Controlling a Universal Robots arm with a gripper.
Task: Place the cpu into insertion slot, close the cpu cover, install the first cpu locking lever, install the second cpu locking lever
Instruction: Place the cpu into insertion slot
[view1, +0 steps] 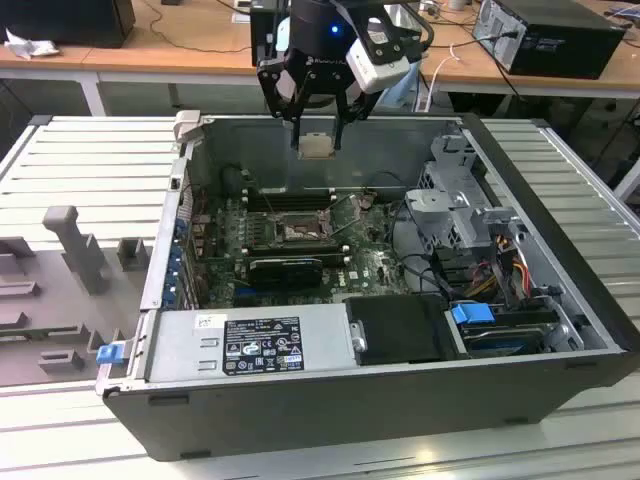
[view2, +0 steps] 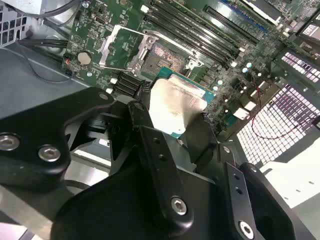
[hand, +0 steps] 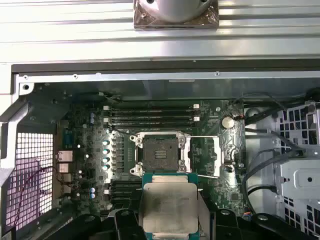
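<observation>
My gripper (view1: 316, 138) hangs above the open computer case, shut on the cpu (view1: 316, 147), a small pale square chip. Both wrist views show the cpu's silvery face (hand: 170, 210) (view2: 175, 102) clamped between the black fingers (view2: 145, 115). Well below it, the insertion slot (view1: 300, 232) (hand: 159, 152) (view2: 167, 55) lies bare on the green board, its pin field showing. The cpu cover (hand: 204, 156) (view2: 124, 47) is swung open beside the slot. The cpu is clear of the slot, up near the height of the case rim.
Long black memory slots (hand: 150, 114) run beside the socket, and a black card (view1: 285, 268) lies on its other side. A grey power supply (view1: 250, 345) and a drive cage with cables (view1: 460, 210) fill the near and right parts of the case. Grey fixtures (view1: 75, 245) stand outside.
</observation>
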